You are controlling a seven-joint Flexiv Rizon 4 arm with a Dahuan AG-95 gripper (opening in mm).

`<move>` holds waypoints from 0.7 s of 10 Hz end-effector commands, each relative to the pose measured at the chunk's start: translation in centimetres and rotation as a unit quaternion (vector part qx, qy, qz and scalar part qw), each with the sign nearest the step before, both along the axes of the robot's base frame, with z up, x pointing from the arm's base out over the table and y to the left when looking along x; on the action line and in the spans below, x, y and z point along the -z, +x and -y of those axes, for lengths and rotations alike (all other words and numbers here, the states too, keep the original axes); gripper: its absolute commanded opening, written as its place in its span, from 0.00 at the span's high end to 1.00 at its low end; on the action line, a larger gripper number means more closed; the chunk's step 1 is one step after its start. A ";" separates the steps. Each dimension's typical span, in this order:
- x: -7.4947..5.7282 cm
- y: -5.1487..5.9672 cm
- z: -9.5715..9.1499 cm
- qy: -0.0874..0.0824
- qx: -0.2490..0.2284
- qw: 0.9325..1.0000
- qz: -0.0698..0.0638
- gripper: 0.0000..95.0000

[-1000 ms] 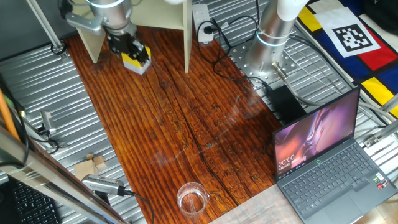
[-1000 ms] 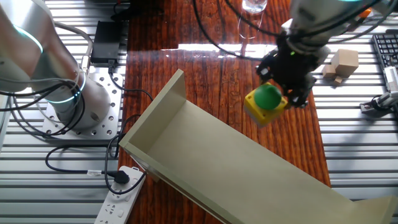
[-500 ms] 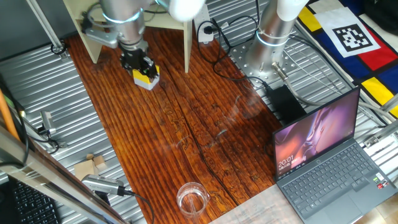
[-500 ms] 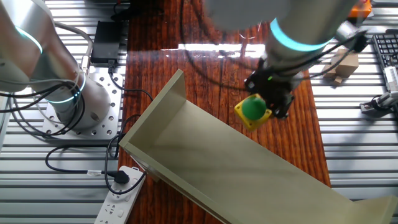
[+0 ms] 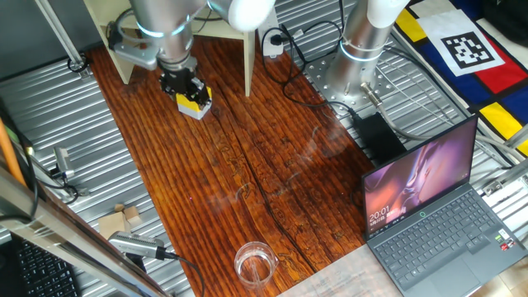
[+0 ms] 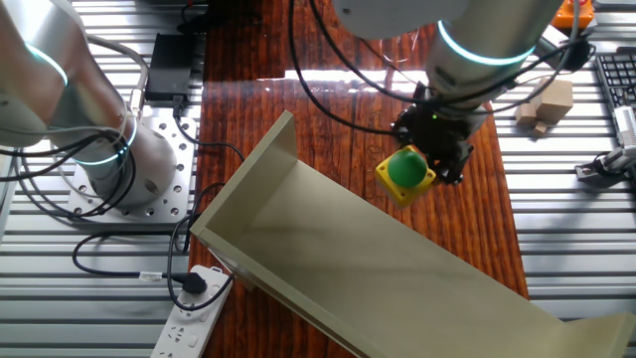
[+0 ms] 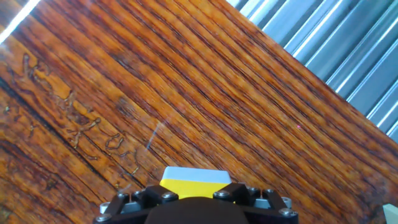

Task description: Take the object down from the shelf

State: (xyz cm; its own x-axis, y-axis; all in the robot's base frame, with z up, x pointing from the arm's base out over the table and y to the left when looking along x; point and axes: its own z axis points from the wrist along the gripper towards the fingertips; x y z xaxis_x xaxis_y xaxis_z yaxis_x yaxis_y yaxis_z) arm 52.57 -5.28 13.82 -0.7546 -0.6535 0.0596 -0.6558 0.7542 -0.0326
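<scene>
The object, a small yellow box [image 5: 195, 102] with a round green button [image 6: 404, 168], is held in my gripper [image 5: 186, 87] just in front of the cream shelf [image 5: 247, 49], low over the dark wooden tabletop. In the other fixed view the gripper [image 6: 437, 149] is shut on the box [image 6: 405, 180], which sits beside the shelf's top board [image 6: 397, 268]. In the hand view the box [image 7: 194, 181] shows as a yellow and pale face between the black fingers [image 7: 134, 202] at the bottom edge.
A clear glass [image 5: 255, 263] stands at the near table edge. Pale wooden blocks [image 5: 122, 219] lie at the left, also seen in the other fixed view [image 6: 545, 102]. An open laptop [image 5: 433, 206] sits at the right. A second robot base [image 5: 351, 62], cables and a power strip [image 6: 189, 303] stand to the right of the shelf.
My gripper lowered the yellow box just in front of the shelf; over the last half second it has barely moved.
</scene>
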 end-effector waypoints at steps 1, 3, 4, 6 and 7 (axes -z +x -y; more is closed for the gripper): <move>-0.3 -0.1 0.0 0.005 -0.002 1.000 -0.002 1.00; -0.3 -0.1 0.1 0.004 -0.002 1.000 -0.002 1.00; -0.4 0.0 0.1 0.005 -0.011 1.000 -0.003 1.00; -0.4 0.0 0.1 0.008 -0.032 0.999 -0.018 1.00; -0.4 0.0 0.1 0.006 -0.040 0.998 -0.037 1.00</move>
State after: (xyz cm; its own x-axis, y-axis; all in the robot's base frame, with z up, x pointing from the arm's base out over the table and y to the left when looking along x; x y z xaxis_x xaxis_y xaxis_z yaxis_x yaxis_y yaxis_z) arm 52.46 -5.49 14.17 -0.6998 -0.7092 0.0852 -0.7111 0.7030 0.0106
